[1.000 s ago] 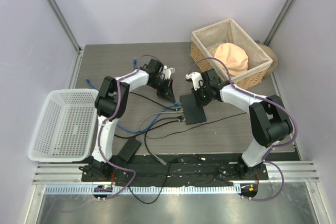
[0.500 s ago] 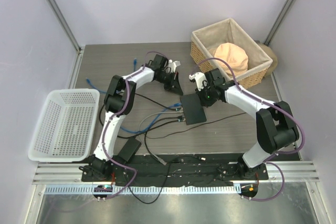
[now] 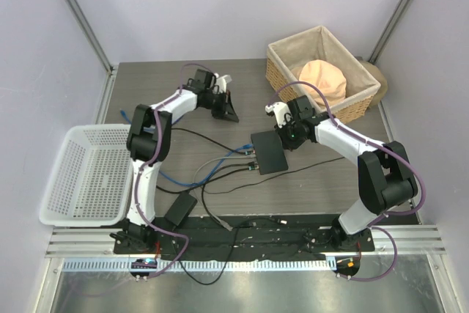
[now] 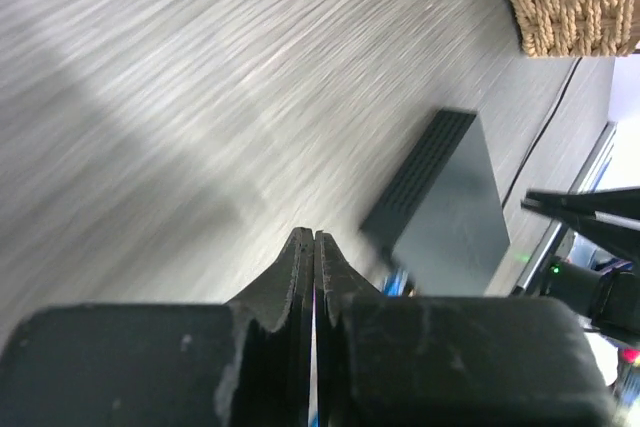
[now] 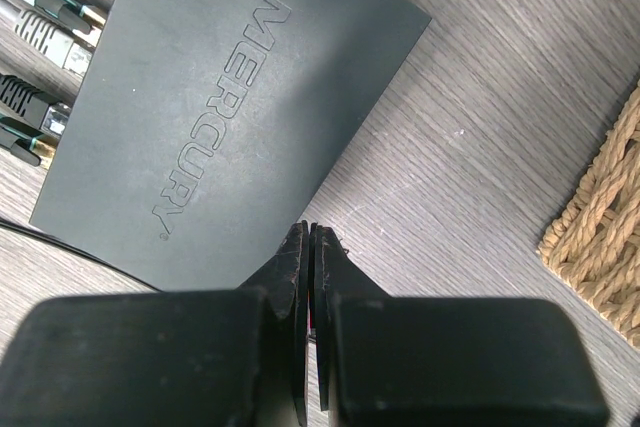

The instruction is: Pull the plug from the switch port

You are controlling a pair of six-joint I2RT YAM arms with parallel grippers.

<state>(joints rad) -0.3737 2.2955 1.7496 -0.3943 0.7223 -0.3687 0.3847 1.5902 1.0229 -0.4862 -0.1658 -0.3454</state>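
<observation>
The switch point(image 3: 270, 153) is a flat dark-grey box lying mid-table, with several plugs point(image 3: 252, 160) in its left edge: blue, grey and black cables. In the right wrist view the switch point(image 5: 220, 107) reads MERCURY and the plugs point(image 5: 45, 37) sit at the upper left. My right gripper point(image 3: 284, 139) is shut and empty, its tips point(image 5: 310, 232) at the switch's far right edge. My left gripper point(image 3: 231, 115) is shut and empty, over bare table behind and to the left of the switch. The left wrist view shows the switch point(image 4: 450, 212) blurred ahead of the tips point(image 4: 314, 237).
A wicker basket point(image 3: 282, 53) holding a peach-coloured lump stands at the back right. A white plastic basket point(image 3: 88, 174) sits at the left edge. A black adapter brick point(image 3: 179, 210) and loose cables point(image 3: 212, 174) lie in front of the switch. Blue cable ends point(image 3: 130, 115) lie at the back left.
My left gripper has swung back and to the left, away from the switch. My right gripper shifted slightly towards the switch's far right edge and has since held still. The switch has not moved.
</observation>
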